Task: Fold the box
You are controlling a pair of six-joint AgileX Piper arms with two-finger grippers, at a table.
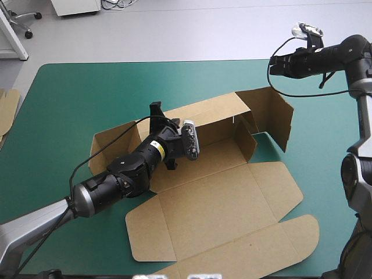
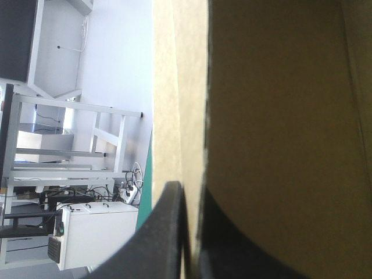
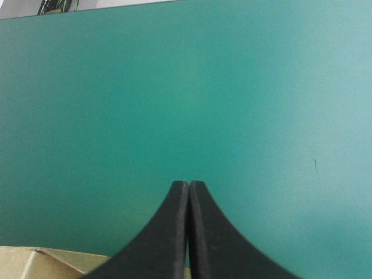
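High view: left gripper [image 1: 156, 109] is clamped on the back wall of the box [image 1: 215, 197], right gripper [image 1: 275, 65] pinched together, moving at 2 o'clock. Guessing a one-handed pull drags the whole box.

The box [image 1: 215, 203] is plain brown board, matt and dry-looking like thick paper, with smooth faces. Its cut edge looks paler and slightly rough beside the left pincer [image 2: 189, 200], which is black, smooth and dull, like rubber or plastic. The right pincer [image 3: 189, 189] has the same black finish with a faint sheen. The teal-green cover [image 1: 70, 116] is matt, even and unwrinkled. A spare board edge [image 1: 7, 107] looks equally matt.
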